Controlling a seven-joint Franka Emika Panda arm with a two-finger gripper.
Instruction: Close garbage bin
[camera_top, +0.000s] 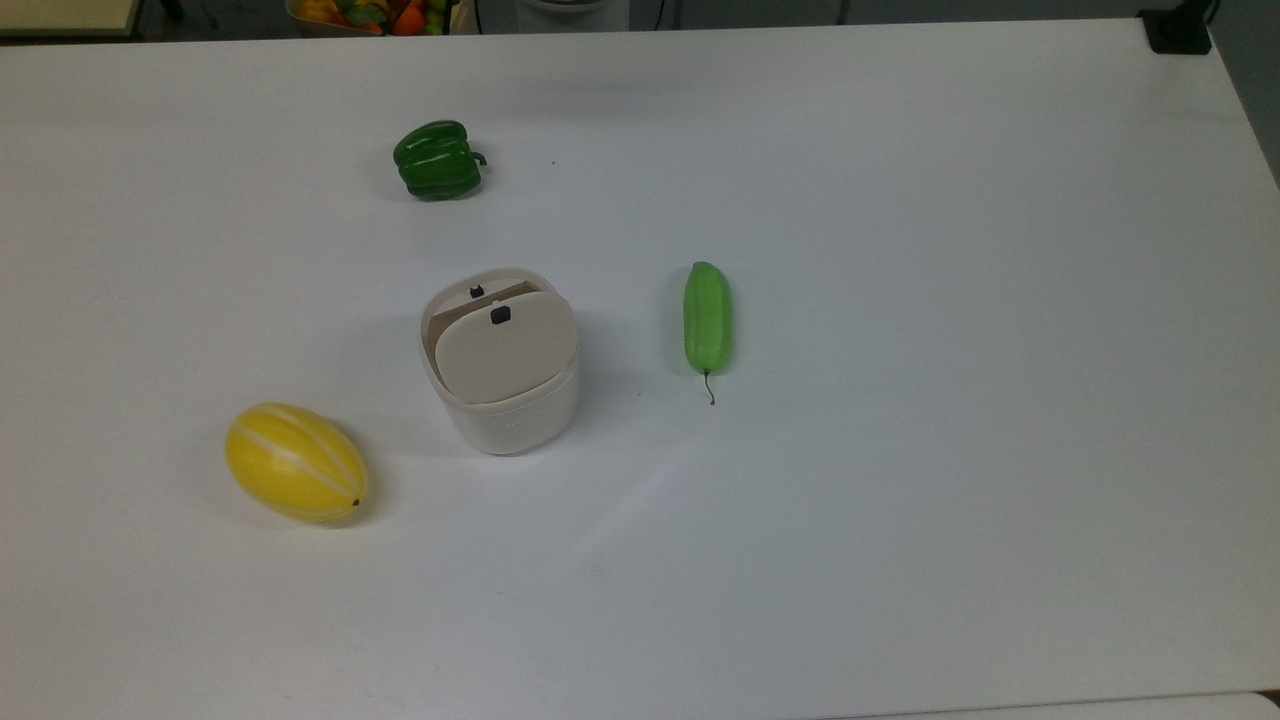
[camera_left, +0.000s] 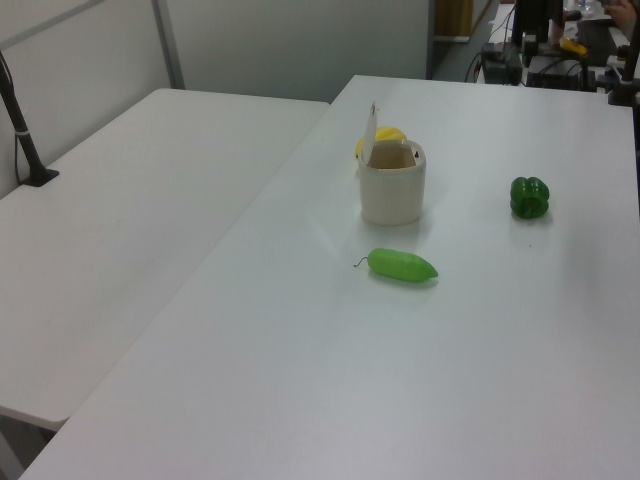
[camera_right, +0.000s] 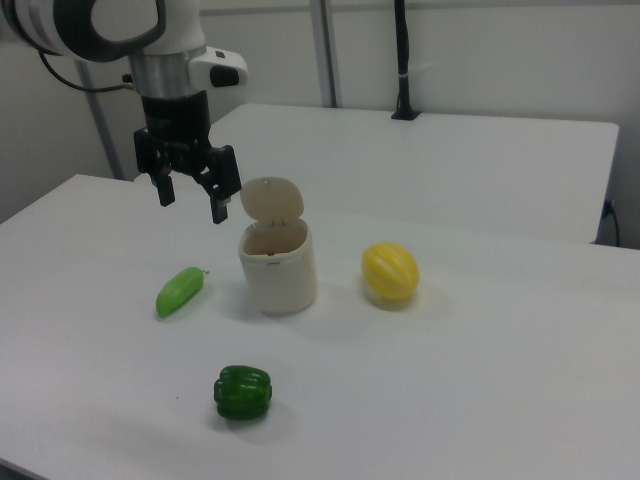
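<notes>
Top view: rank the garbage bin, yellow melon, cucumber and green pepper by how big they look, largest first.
1. garbage bin, its lid standing open
2. yellow melon
3. cucumber: longer than the pepper but slimmer, so these two look close
4. green pepper

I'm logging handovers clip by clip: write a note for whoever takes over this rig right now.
Gripper: jaws open, empty, hanging above the table to the right view's left of the bin, apart from it.
Small off-white plastic garbage bin: upright mid-table, its flat beige lid standing up, open.
Around it, untouched: yellow melon, light green cucumber, dark green bell pepper.
Done: nothing.
Left: push the lid down until shut.
</notes>
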